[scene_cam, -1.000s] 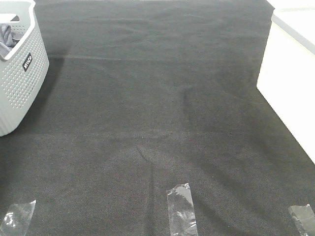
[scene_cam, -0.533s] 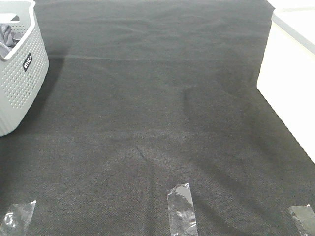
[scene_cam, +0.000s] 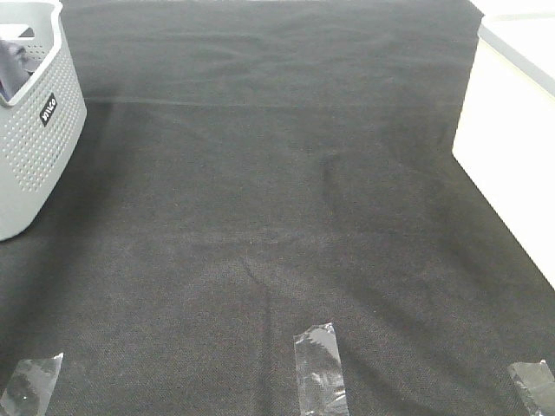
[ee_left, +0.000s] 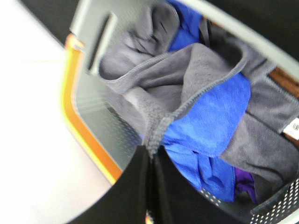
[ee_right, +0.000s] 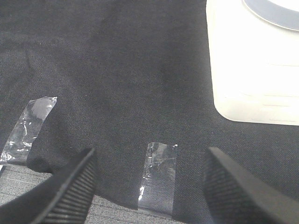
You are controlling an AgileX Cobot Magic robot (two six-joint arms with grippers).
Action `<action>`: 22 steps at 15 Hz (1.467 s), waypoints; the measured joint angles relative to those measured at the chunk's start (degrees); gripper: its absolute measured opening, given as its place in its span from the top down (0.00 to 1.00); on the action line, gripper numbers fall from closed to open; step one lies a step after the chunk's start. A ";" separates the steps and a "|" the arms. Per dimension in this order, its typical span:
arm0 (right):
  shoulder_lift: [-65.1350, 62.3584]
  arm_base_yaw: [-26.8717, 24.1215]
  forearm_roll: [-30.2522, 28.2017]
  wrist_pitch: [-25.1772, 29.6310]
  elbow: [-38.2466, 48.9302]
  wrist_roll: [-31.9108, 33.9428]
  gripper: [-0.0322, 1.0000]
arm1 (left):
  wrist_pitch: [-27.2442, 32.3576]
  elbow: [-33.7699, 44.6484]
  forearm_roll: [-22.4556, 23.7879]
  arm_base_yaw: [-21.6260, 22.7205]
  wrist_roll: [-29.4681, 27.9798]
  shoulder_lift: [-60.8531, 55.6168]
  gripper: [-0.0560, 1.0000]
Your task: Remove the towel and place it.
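Above the white basket (scene_cam: pixel 35 147) the left gripper (ee_left: pixel 152 155) is pinched tight on the hem of the grey towel (ee_left: pixel 196 70), which lies bunched over a blue fabric item (ee_left: pixel 212 116); the right gripper (ee_right: pixel 149 179) hangs part open, holding nothing, above the black table cloth (ee_right: pixel 117 56)

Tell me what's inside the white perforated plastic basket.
The grey-lavender terry towel lies on top, its hem pinched by the left gripper. A blue fabric item shows beneath it, plus a purple scrap. The basket floor is covered.
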 joint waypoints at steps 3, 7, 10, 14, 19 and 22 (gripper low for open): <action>0.00 0.00 0.00 0.00 0.00 0.00 0.34 | 0.06 0.00 0.34 -4.30 -1.38 -5.90 0.95; 0.00 0.00 0.00 -0.06 0.00 0.00 0.34 | 0.23 0.00 2.41 -14.90 -4.35 -16.96 0.95; 2.92 0.00 2.98 -4.07 -0.74 -2.35 0.34 | 0.57 0.00 2.69 -22.46 -5.50 -20.68 0.95; 18.39 0.00 29.56 -18.85 -0.92 -29.05 0.34 | 0.97 0.00 2.86 -31.68 -5.56 -20.45 0.95; 41.42 0.00 64.00 -20.17 -1.09 -71.33 0.32 | 0.97 0.00 2.86 -38.62 -5.90 -19.25 0.95; 55.81 0.00 79.93 -18.74 -1.09 -92.25 0.16 | 0.97 0.00 2.81 -40.57 -7.28 -18.85 0.95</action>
